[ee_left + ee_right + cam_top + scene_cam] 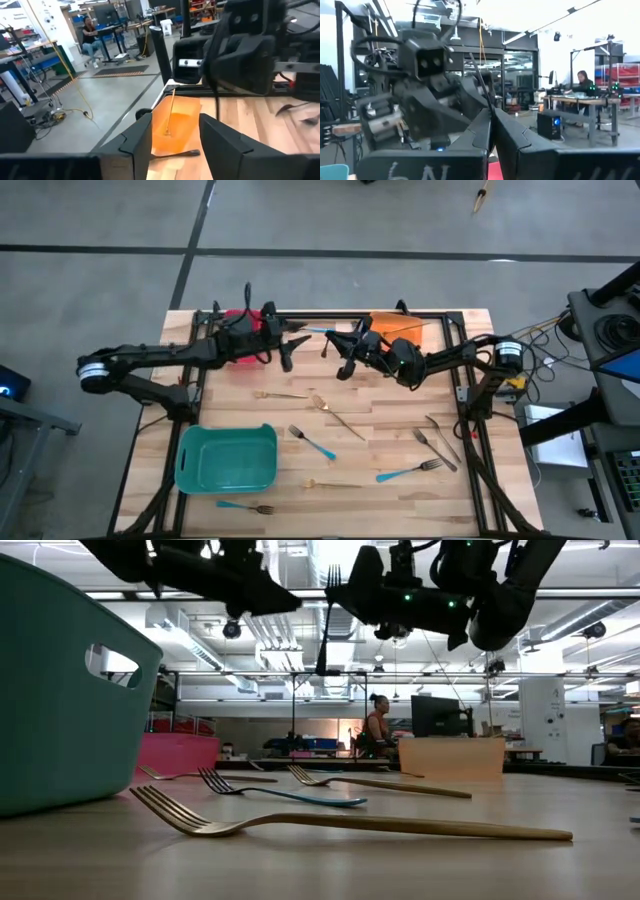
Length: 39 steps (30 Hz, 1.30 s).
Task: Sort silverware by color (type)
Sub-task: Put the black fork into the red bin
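Both arms meet above the table's far edge: left gripper [290, 332] released, right gripper [335, 348] clamping a blue-handled fork [312, 331], upright in the low view.

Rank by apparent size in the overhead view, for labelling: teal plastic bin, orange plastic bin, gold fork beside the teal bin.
1. Teal plastic bin.
2. Orange plastic bin, partly hidden by the arm, so unsure.
3. Gold fork, clearly smallest.

I see two dark, angular arms. Each carries a silver-white band at its outer joint. Green indicator lights show on the right arm [440, 360].
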Each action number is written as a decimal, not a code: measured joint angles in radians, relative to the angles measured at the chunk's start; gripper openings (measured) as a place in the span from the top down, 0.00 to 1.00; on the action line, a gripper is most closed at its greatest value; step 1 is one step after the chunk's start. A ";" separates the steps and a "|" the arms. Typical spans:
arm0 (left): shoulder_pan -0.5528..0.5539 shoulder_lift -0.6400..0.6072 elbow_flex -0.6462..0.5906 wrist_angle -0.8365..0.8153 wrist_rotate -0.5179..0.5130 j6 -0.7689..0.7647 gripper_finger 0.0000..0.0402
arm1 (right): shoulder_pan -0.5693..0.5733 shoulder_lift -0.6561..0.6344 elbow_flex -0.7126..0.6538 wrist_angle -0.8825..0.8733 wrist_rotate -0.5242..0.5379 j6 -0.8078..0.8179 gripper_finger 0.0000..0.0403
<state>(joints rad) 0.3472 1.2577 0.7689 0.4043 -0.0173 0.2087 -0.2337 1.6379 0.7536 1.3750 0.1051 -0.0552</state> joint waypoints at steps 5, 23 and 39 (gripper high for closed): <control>0.001 0.086 0.002 0.092 0.001 -0.024 0.65 | 0.000 -0.017 0.001 0.004 0.001 -0.046 0.98; 0.001 0.210 0.005 0.377 0.095 -0.125 0.65 | 0.000 0.000 0.087 -0.017 0.073 -0.164 0.98; 0.001 0.262 0.005 0.475 0.190 -0.179 0.73 | 0.000 0.000 0.091 -0.019 0.013 -0.144 0.98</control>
<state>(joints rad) 0.3477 1.5196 0.7738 0.8791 0.1730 0.0292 -0.2337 1.6382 0.8448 1.3563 0.1180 -0.1991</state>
